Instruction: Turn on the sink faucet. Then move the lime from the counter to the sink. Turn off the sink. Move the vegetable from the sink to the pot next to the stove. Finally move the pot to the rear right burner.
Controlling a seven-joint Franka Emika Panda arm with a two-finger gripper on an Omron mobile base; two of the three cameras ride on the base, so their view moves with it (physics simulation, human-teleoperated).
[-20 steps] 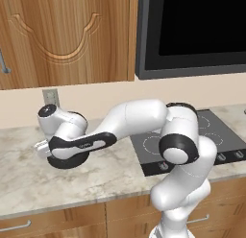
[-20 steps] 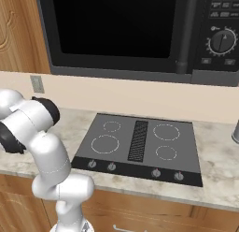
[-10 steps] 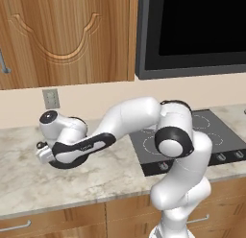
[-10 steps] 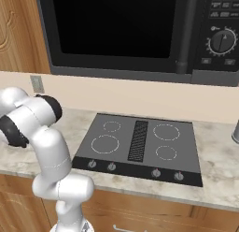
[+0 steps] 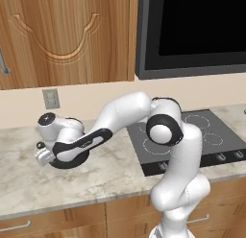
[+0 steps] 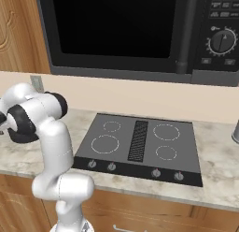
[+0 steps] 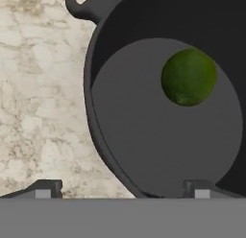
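Gripper [image 7: 122, 189] is hanging wide open and empty over the pot [image 7: 98, 136], risking a clumsy rim grab tipping out the lime [image 7: 188, 77].

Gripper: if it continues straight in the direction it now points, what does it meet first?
Probably the pot: the open gripper points down at its near rim, one fingertip over the counter, one over the pot floor. The lime lies off that line.

Black microwave [image 6: 116, 32], wooden cabinet door [image 5: 62, 35], wall outlet [image 5: 50, 98]
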